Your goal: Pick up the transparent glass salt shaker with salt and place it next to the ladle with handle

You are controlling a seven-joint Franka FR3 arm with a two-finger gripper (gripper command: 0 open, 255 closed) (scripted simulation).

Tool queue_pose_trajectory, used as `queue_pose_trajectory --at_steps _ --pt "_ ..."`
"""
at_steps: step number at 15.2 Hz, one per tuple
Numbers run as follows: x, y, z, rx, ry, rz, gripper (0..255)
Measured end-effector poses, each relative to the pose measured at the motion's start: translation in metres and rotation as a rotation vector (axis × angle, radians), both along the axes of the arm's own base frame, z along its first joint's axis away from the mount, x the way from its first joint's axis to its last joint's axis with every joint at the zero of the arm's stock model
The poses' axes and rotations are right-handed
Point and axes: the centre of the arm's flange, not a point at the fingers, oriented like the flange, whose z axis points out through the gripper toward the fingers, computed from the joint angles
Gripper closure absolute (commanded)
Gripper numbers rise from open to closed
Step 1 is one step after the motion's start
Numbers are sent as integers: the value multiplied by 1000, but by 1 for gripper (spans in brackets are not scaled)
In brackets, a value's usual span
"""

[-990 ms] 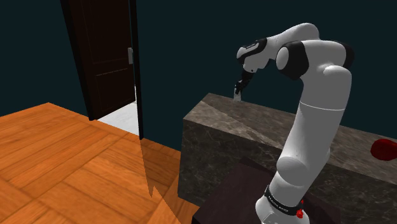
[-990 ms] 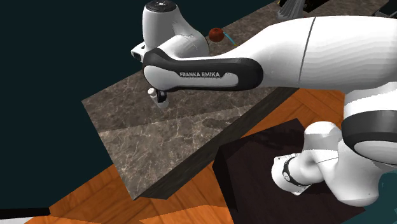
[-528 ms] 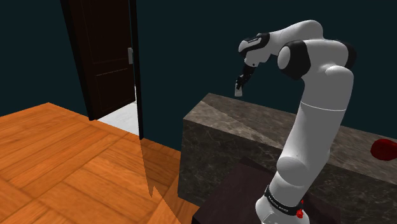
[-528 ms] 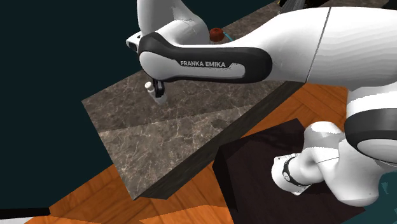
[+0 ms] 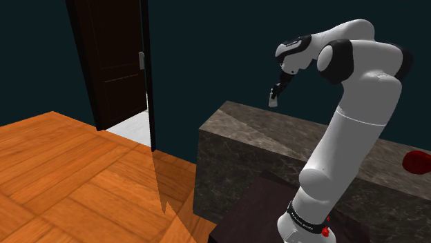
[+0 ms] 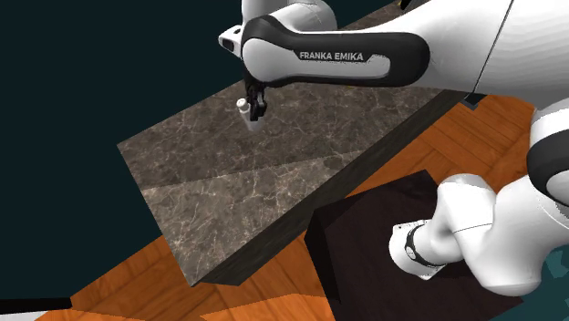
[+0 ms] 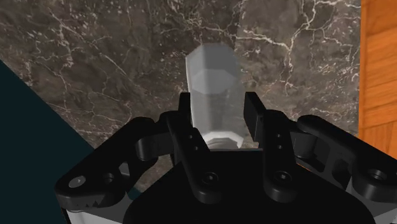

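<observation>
Dark marble counter (image 5: 276, 138). White arm (image 5: 352, 131) arched over its far side. Gripper (image 5: 275, 96) clenched on pale, clear shaker (image 7: 215, 95), held in the air above the counter, well apart from red thing (image 5: 416, 162) at shoulder view's right edge.

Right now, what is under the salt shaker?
Dark veined stone countertop, nothing else. The salt shaker hangs above it, clasped in the gripper. The patch directly beneath is covered by the shaker itself in the wrist view.

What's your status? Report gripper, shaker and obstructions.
Gripper shut on salt shaker. Shaker in the air above counter. Red ladle at counter's end, shoulder view's right. Nothing seen in the way.
</observation>
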Motion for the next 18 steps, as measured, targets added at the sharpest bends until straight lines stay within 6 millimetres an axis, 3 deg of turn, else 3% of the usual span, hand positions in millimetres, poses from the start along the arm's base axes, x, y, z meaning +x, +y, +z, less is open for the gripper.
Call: queue_pose_trajectory --at_steps 18 --pt "-229 -71 -3 1 0 0 255"
